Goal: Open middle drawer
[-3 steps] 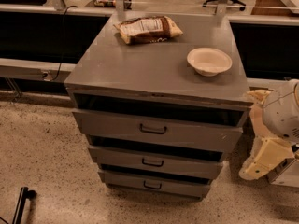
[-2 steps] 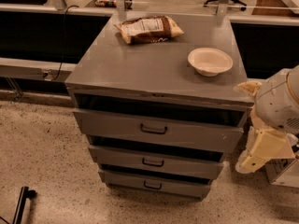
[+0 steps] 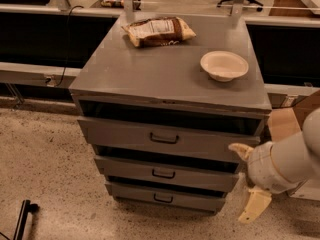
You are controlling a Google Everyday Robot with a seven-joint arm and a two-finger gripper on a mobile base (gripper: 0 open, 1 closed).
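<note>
The grey cabinet (image 3: 150, 74) has three stacked drawers. The middle drawer (image 3: 200, 176) is the second one, with a small dark loop handle (image 3: 163, 173) at its centre and a dark gap above its front. The taller top drawer (image 3: 125, 134) is above it and the lowest drawer (image 3: 190, 200) below. My gripper (image 3: 247, 179), with cream fingers (image 3: 255, 206) spread apart and empty, hangs by the cabinet's right front corner. It is level with the middle drawer, to the right of the handle and not touching it.
A snack bag (image 3: 159, 31) and a white bowl (image 3: 224, 65) lie on the cabinet top. A cardboard box (image 3: 287, 121) stands right of the cabinet behind my arm. A dark object (image 3: 22, 219) lies on the speckled floor at lower left. Dark benches run behind.
My arm has moved left and down, from beside the top drawer's right end to the level of the middle drawer. The drawers have not moved.
</note>
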